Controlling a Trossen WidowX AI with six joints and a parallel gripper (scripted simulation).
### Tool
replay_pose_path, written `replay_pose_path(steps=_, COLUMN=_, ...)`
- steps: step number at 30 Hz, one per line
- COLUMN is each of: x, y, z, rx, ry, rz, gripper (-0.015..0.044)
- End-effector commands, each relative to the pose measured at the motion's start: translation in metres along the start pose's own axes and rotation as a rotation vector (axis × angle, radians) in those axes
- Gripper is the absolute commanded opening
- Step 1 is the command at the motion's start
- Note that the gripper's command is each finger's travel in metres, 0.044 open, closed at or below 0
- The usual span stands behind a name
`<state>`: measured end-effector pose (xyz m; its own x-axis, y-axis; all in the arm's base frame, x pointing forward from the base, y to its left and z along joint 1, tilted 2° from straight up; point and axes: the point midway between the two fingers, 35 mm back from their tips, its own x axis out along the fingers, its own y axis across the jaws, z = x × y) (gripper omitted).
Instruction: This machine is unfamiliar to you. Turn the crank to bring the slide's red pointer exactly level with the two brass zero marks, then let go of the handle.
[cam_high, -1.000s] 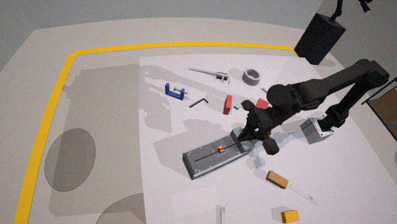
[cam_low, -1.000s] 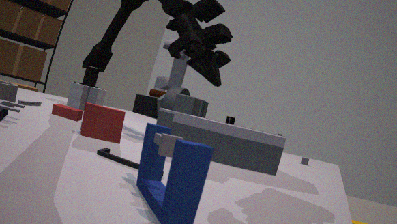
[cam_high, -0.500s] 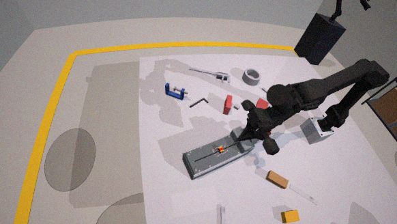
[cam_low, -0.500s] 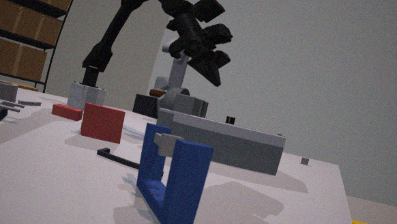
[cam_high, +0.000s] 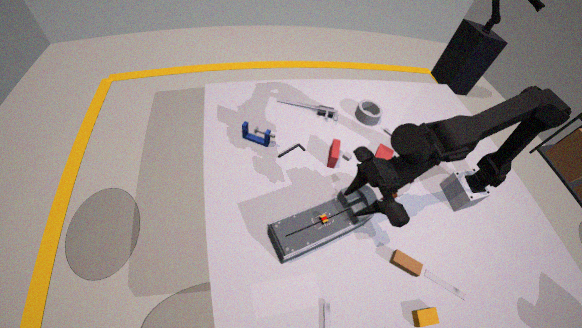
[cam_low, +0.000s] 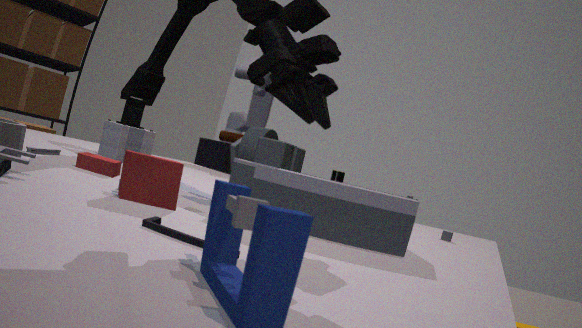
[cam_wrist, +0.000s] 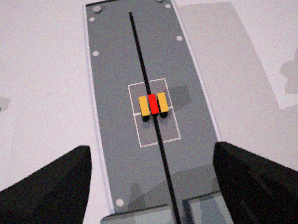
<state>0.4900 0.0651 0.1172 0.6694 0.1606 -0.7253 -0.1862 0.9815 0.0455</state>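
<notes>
The grey machine has a long black slot. The red pointer sits between the two brass zero marks, the left mark and the right mark. In the wrist view the three look level in one slightly slanted row, with no clear offset. An orange-brown handle shows at the machine's housing end, mostly hidden by the arm in the top view. My gripper is open and empty, above the machine and apart from the handle.
A blue clamp, black hex key, red block, grey ring and caliper lie beyond the machine. A brown-handled tool and yellow block lie on the near side.
</notes>
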Motion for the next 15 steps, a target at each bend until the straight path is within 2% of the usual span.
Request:
replay_pose_path(steps=1, x=0.0, y=-0.0001, z=0.0, rx=0.0, ry=0.0, rz=-0.001, gripper=0.0368)
replay_pose_path(steps=4, x=0.0, y=-0.0001, z=0.0, rx=0.0, ry=0.0, rz=-0.001, gripper=0.044)
replay_pose_path(steps=5, x=0.0, y=-0.0001, z=0.0, rx=0.0, ry=0.0, rz=-0.001, gripper=0.044)
replay_pose_path(steps=15, x=0.0, y=-0.0001, z=0.0, rx=0.0, ry=0.0, rz=-0.001, gripper=0.0177)
